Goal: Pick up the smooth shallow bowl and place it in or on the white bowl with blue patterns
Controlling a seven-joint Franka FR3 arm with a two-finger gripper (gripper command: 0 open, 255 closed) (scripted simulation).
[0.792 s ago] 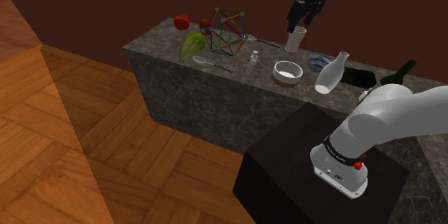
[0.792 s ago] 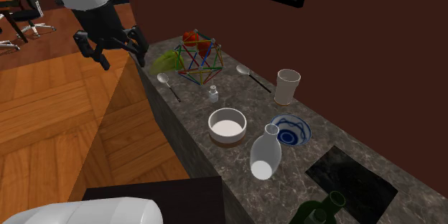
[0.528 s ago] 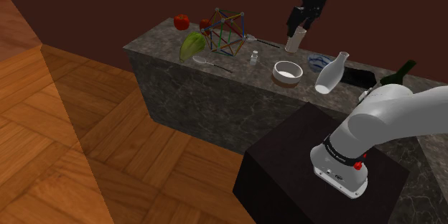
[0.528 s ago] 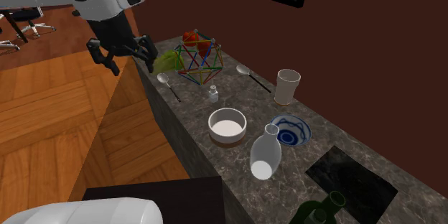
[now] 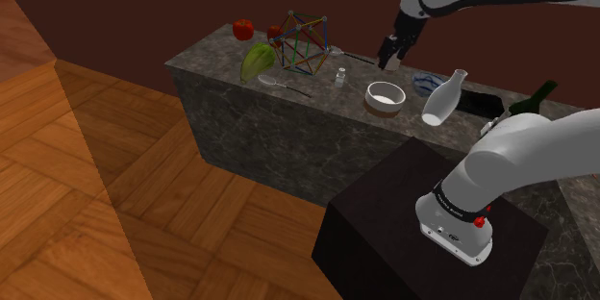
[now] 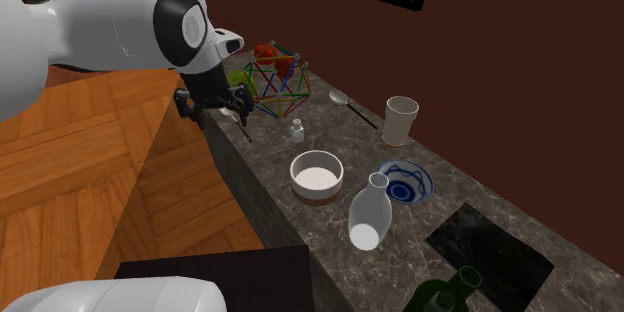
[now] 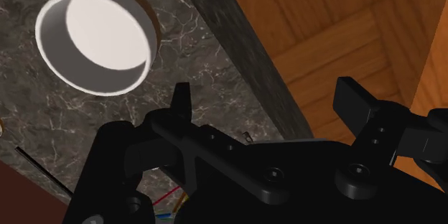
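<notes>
The smooth shallow bowl, white inside with a brown outside, stands on the dark marble counter. Just beyond it sits the white bowl with blue patterns, partly hidden in the shoulder view by a white bottle. My black gripper hangs open above the counter with nothing between its fingers. In the wrist view the shallow bowl lies ahead of one finger, outside the gap, and the other finger hangs over the wooden floor.
A pale cup, two spoons, a small shaker, a coloured rod frame, an apple and a green leafy thing share the counter. A black inset and a dark bottle are near the stand.
The arm has swung in over the counter: the gripper dropped lower in the shoulder view, covering the cup, and moved right in the second exterior view. Its fingers stayed open.
</notes>
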